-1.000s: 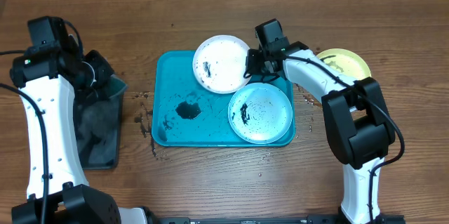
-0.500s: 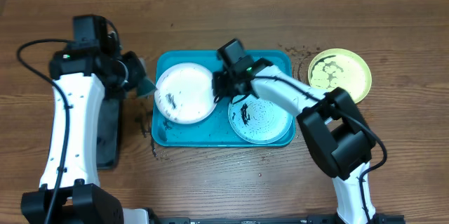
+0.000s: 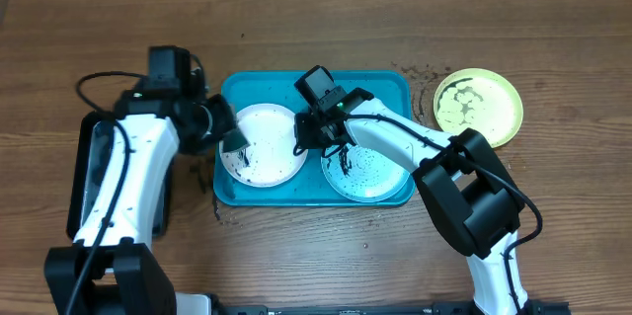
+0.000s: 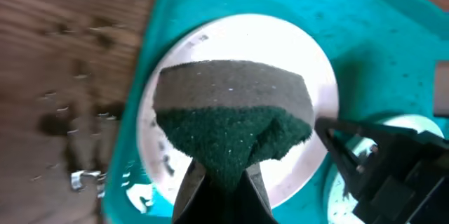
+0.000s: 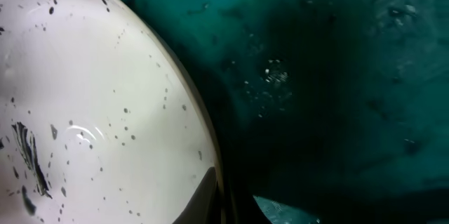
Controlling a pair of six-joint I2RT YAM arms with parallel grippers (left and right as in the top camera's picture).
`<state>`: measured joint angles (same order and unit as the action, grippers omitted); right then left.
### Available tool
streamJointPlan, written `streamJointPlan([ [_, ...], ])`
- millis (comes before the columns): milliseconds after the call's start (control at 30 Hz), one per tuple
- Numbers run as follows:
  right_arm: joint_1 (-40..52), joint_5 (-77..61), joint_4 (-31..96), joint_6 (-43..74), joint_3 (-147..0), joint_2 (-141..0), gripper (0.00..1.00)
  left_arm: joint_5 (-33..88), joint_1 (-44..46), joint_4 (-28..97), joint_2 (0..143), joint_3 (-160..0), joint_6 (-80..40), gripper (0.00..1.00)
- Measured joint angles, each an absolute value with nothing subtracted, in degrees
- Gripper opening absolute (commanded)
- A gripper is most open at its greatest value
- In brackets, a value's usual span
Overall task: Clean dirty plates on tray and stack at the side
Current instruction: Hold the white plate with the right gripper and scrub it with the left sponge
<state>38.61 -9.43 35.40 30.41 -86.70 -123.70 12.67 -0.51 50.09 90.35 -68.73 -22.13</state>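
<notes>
Since a second ago, the white plate (image 3: 259,146) has slid from the tray's far edge to its left half, and the left arm has swung in from the desk's left side. Now the left tool (image 4: 218,180) is clamped on a dark green sponge (image 4: 231,122), which hangs over the white plate's left part; whether it touches is unclear. The right tool (image 3: 305,141) is closed on that plate's right rim. Dark smears and specks show on the plate. Beside it, in the right half of the turquoise tray (image 3: 267,88), lies the light blue plate (image 3: 373,172), also smeared. The yellow-green plate (image 3: 479,106) sits on the desk (image 3: 316,19), right of the tray.
</notes>
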Motion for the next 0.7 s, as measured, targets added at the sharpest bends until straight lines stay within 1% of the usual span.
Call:
streamJointPlan([
  [300,38.6,-7.9,37.8,34.7,-86.9,-123.3,0.04,13.8,4.6,38.9,90.4,-61.1,-27.5,0.04],
  [467,38.6,-7.7,38.3,35.3,-87.0,-123.3,0.04,14.0,5.5,34.7,91.4,-57.8,-31.2,0.04],
  [700,38.6,-9.2,39.0,36.1,-87.0,-123.3,0.04,14.0,5.7,30.9,96.9,-57.6,-33.3,0.04],
])
